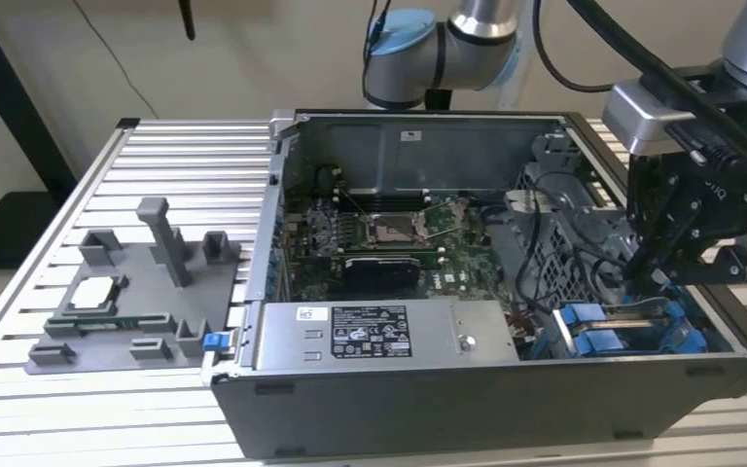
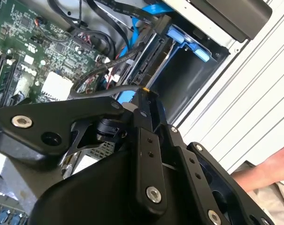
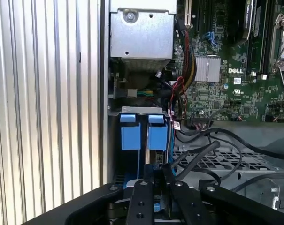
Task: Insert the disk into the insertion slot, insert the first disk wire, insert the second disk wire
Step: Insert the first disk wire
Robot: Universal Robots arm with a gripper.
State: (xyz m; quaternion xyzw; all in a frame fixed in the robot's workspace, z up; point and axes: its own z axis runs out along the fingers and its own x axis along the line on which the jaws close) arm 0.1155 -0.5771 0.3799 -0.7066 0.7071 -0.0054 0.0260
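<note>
I am checking the edges first. The computer case [image 1: 478,418] is lying open on the slatted desk [image 1: 153,156]. The end effector [image 2: 146,93] is reaching down into the case's corner on the exterior view's right, close inside the side wall.

Room there is tight. In the first wrist view the case wall is running just beside the blue parts on one side. Loose black cables [image 3: 203,150] are crowding in on the other side, over a perforated metal plate. The power-supply box [image 1: 373,333] is sitting along the case's near edge in the exterior view, next to that corner. The motherboard [image 1: 387,233] is lying farther in, well apart from the arm.

In the second wrist view the insertion slot [image 2: 198,77] is showing grey sheet-metal walls and a blue fitting at its mouth, just beyond the end effector's tip. The disk [image 1: 614,339] is sitting in that same corner, its blue carrier showing right below the end effector in the exterior view. I cannot tell how deep it is seated.

The tip is hovering right at a black cable that is curving past the bay mouth. The end effector is closed, but I cannot tell whether it is gripping that cable.

A person's hand [image 2: 273,168] is showing beyond the desk slats, outside the case.
</note>
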